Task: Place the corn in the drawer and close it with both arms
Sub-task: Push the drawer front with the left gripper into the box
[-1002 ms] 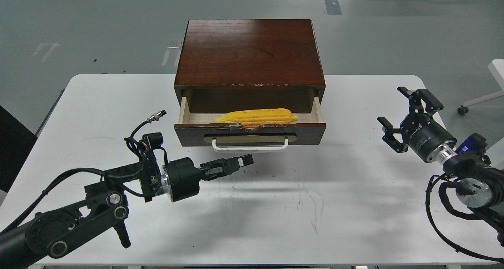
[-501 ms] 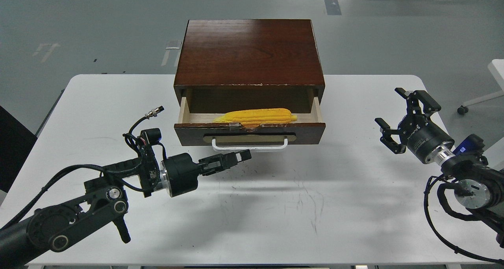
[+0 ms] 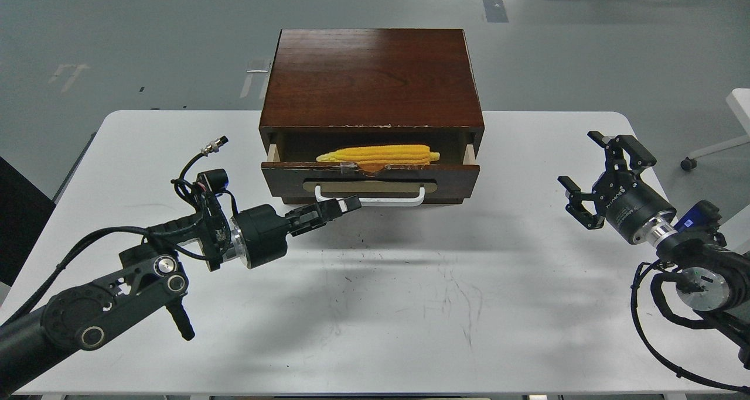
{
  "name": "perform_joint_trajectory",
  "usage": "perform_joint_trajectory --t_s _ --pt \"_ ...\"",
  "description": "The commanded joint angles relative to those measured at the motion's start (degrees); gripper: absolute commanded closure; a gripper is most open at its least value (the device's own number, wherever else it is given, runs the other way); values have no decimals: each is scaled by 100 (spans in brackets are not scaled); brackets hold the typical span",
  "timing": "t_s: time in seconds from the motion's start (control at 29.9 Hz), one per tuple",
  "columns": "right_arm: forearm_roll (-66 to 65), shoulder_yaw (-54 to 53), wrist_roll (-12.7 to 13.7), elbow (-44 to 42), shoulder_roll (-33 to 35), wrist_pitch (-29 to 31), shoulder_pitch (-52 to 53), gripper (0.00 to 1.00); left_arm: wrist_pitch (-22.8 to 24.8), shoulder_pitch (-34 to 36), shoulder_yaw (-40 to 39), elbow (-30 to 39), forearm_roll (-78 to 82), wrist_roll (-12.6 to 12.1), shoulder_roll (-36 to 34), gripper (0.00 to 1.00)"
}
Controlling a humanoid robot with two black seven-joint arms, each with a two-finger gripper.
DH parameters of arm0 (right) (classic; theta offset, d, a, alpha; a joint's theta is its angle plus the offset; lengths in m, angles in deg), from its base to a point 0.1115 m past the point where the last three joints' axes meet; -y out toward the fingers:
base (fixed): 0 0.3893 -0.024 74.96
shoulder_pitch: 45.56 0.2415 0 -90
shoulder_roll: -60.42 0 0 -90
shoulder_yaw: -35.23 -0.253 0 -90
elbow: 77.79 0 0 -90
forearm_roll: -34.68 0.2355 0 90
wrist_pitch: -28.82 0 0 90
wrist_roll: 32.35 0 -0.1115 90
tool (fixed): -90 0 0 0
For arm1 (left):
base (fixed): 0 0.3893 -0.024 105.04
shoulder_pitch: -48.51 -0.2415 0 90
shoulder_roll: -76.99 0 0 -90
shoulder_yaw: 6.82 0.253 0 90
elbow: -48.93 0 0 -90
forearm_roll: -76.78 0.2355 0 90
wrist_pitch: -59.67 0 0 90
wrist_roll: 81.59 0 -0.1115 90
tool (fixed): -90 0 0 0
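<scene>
Bright yellow plastic-looking corn cob [image 3: 378, 153] lying lengthwise inside the dark brown wooden drawer [image 3: 370, 178] with white bar handle, drawer partly open in its dark wooden cabinet [image 3: 372, 78] on the white desk [image 3: 410, 306]. Left black gripper [image 3: 340, 206] at the drawer front by the handle's left end, jaws pressed together, contact unclear. Right black gripper [image 3: 597, 174] well right of the drawer, jaws spread, empty.

Yellow corn [image 3: 378, 153] lying in half-open drawer [image 3: 370, 179]
</scene>
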Motion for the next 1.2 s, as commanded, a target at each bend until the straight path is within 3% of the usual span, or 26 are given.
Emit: perform_joint_trajectory --t_s 0.0,1.17 --pt "0 0 0 -1 0 -10 -7 1 -24 91 5 -189 7 -7 186 100" --pt "0 -17 0 34 44 -10 -121 1 -156 733 5 -1498 -90 98 740 100"
